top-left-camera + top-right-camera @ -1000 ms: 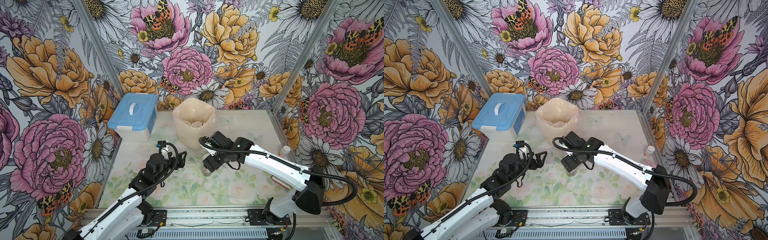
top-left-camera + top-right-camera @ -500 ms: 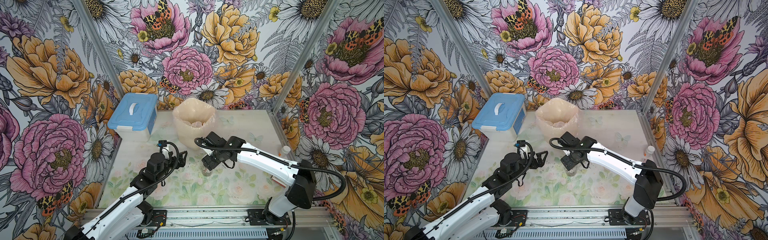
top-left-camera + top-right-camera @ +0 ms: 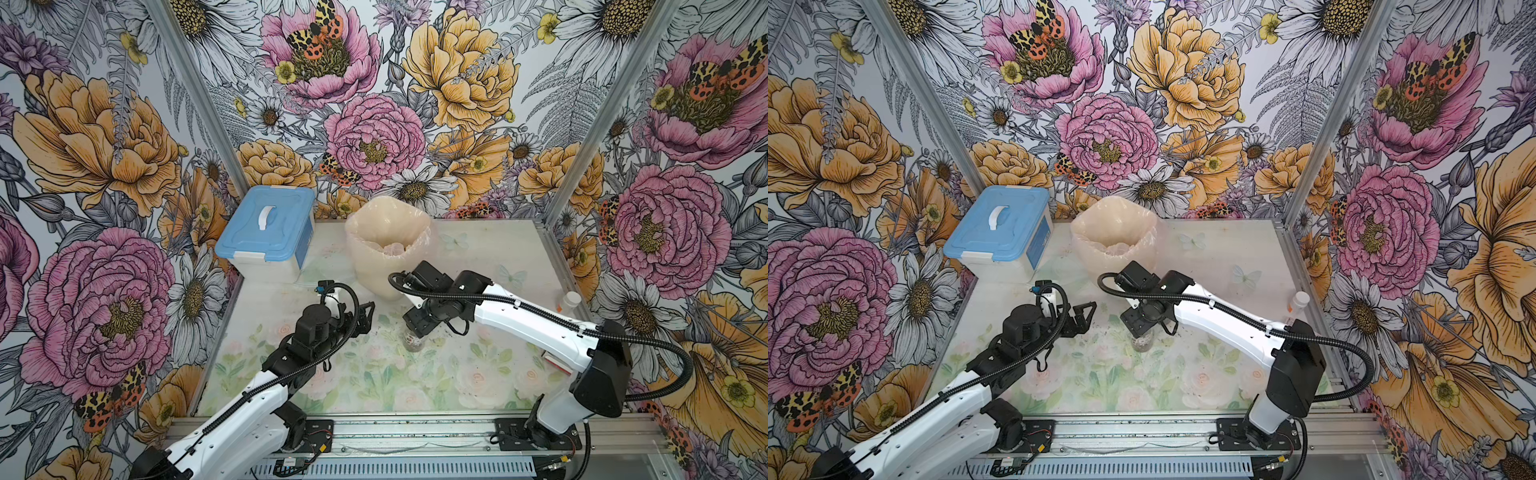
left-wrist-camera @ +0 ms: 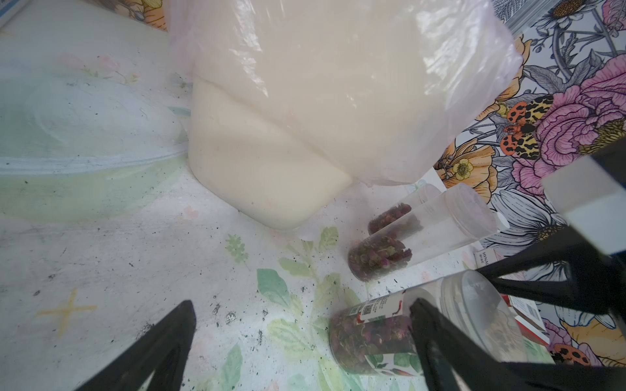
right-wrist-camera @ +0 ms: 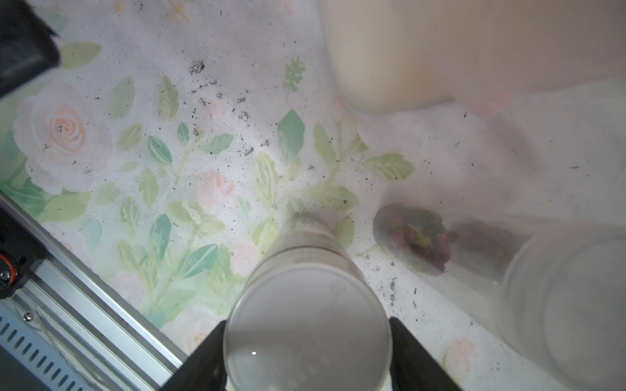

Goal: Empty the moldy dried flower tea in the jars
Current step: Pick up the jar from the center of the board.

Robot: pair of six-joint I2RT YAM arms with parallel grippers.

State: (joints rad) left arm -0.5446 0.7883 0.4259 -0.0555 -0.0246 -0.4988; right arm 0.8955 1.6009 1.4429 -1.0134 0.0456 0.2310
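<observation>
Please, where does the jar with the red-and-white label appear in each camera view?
Both top views: the labelled jar stands mid-table, just under the right hand.
Left wrist: nearest the camera, label showing.
Right wrist: seen lid-first, between that hand's fingers.
Shared landmark: the cream lined bin, in every view.

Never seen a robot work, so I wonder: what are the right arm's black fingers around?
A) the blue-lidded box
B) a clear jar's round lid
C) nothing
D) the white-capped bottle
B: the right wrist view shows the right gripper closed on both sides of the jar's lid.
</observation>
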